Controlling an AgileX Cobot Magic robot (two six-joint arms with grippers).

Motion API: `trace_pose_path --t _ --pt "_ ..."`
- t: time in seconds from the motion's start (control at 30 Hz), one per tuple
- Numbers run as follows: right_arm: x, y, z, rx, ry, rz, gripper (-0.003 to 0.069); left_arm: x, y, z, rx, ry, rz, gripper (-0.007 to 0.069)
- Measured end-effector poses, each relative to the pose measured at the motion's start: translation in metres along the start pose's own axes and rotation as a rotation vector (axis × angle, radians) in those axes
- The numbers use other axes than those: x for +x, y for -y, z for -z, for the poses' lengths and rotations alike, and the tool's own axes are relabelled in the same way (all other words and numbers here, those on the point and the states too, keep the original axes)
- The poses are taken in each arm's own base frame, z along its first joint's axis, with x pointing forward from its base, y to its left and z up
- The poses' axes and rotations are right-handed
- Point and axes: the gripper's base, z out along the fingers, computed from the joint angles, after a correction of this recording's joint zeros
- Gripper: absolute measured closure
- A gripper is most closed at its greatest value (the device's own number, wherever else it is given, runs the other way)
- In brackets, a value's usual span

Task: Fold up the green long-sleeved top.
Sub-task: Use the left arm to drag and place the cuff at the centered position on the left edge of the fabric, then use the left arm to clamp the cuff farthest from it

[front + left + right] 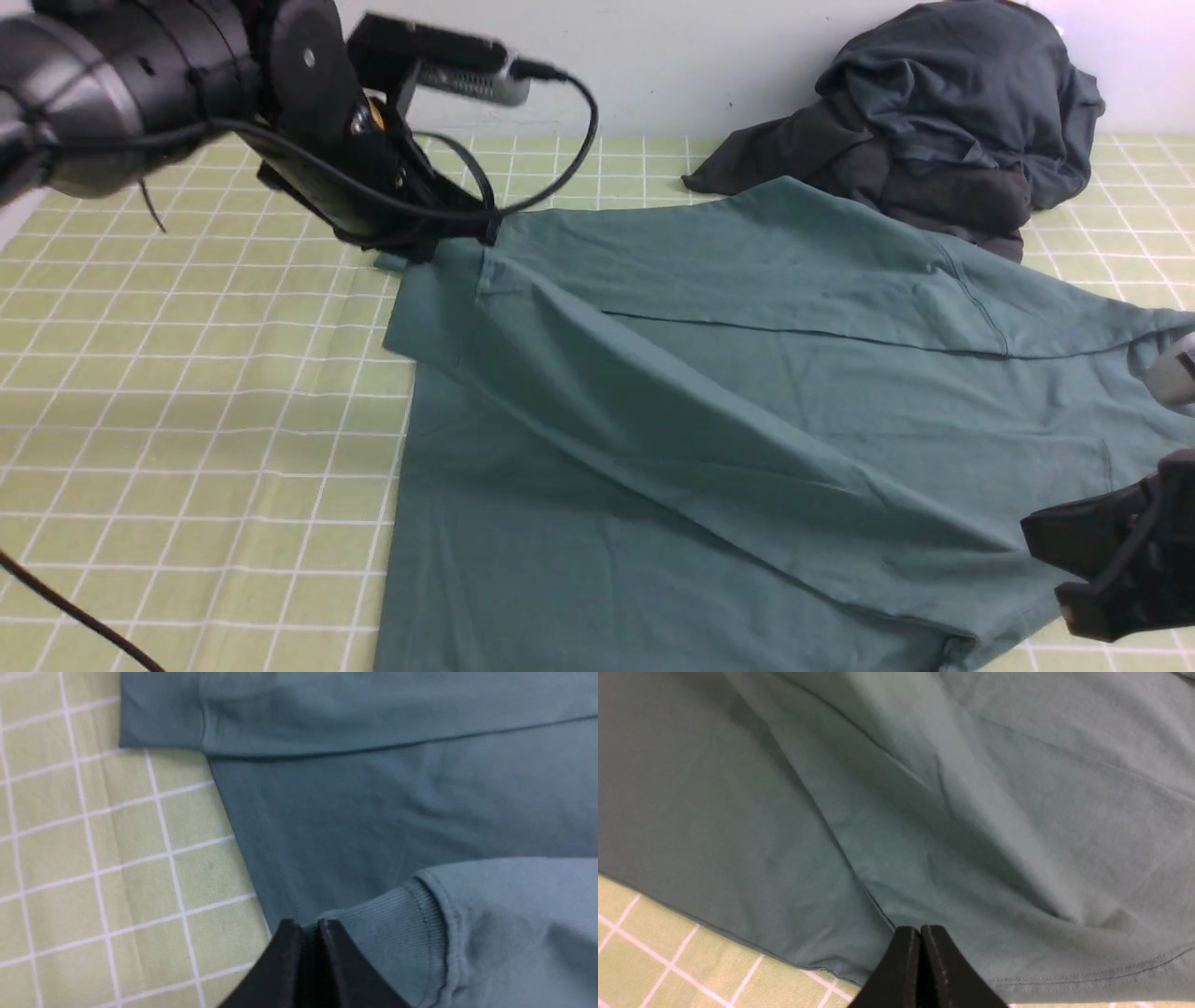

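At tips of left pincer: cuff of green long-sleeved top, pinched | right pincer: shut on nothing | you carry cuff across low, taut.

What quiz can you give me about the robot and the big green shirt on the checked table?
1. True or false: the tablecloth is plain red.
2. Which part of the green top is the left gripper shut on? A) the ribbed cuff B) a hood C) a pocket
3. What lies at the far right, behind the green top?

Key:
1. False. It is light green with white checks.
2. A.
3. The dark grey clothes, in a pile.
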Motion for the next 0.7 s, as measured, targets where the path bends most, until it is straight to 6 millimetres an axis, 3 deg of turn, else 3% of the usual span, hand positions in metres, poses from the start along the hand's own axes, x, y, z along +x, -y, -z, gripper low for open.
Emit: trace_pose_path --t 0.07,0.17,0.4,0.43,0.6,0.7 --pt "0.0 0.0 0.0 0.001 0.002 -0.001 0.0669 0.002 -0.004 -0.017 -0.005 -0.029 -0.001 0.0581" --pt "-0.001 0.0 0.0 0.004 0.007 -0.001 0.0669 -0.003 -0.019 -0.056 -0.023 -0.085 0.031 0.048" --pt "-0.002 0.001 0.0 0.011 0.019 -0.001 0.0669 -0.049 -0.07 -0.093 -0.08 0.05 0.154 0.0258" --pt "-0.002 0.001 0.0 0.012 0.02 -0.001 0.0669 -0.048 -0.071 -0.097 -0.08 0.042 0.156 0.0256" --pt "-0.002 0.001 0.0 0.014 0.023 0.0 0.0669 -0.054 -0.091 -0.152 -0.101 0.102 0.181 0.0228" --pt "-0.003 0.002 0.0 0.017 0.028 0.013 0.0669 -0.052 -0.092 -0.168 -0.096 0.106 0.211 0.0255"
